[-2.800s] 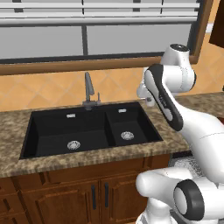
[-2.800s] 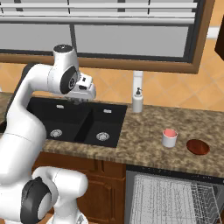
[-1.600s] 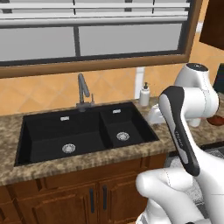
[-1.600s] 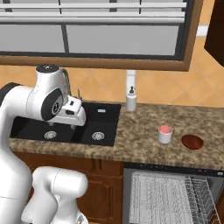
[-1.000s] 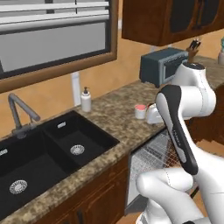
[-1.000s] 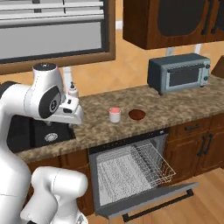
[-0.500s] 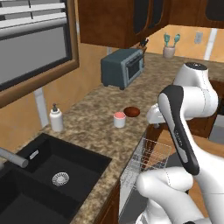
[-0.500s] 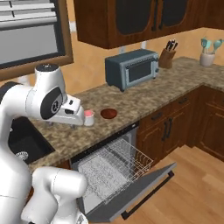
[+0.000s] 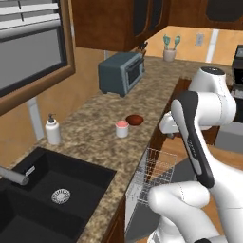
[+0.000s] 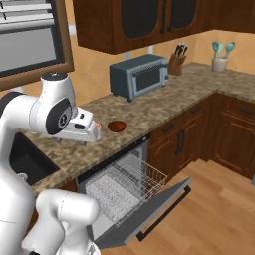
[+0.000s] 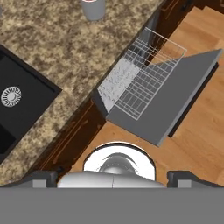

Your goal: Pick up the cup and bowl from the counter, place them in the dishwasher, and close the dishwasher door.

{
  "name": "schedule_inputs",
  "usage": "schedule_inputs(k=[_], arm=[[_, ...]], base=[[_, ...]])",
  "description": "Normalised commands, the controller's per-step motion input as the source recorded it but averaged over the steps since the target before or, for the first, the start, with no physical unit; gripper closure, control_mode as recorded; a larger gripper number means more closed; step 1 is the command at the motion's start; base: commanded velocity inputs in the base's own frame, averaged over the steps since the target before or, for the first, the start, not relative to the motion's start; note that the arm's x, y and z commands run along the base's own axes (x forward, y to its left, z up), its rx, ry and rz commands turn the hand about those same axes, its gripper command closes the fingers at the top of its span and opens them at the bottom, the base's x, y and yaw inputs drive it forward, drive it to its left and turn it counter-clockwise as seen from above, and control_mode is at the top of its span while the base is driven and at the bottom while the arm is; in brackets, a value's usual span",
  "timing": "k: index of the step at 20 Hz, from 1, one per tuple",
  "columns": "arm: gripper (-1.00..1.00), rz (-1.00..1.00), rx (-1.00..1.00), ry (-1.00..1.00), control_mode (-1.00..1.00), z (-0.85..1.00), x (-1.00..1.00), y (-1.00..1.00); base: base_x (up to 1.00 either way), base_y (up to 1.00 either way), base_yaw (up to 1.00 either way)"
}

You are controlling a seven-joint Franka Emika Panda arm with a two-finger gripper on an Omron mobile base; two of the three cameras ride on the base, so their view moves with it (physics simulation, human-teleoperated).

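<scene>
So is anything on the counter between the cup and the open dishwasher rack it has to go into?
Nothing visible. The cup stands on bare counter with the bowl beside it on the toaster oven's side. The dishwasher door is down and the rack pulled out, with nothing seen in it.

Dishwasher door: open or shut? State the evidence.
Open. The dishwasher door hangs folded down, and the wire rack is slid out over it.

Dishwasher door (image 10: 149, 211) hangs open (rack (image 10: 127, 182) pulled out).
</scene>
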Motion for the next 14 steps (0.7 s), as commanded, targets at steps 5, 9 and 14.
schedule_inputs(k=[5,9,14], arm=[[-1.0,0.0,0.0,0.0,1.0,0.0,0.0,0.0],[-1.0,0.0,0.0,0.0,1.0,0.0,0.0,0.0],[-1.0,0.0,0.24,-0.16,-1.0,-0.01,0.47,0.0]], base=[[-0.03,0.04,-0.19],[0.15,0.0,-0.04],[0.0,0.0,0.0]])
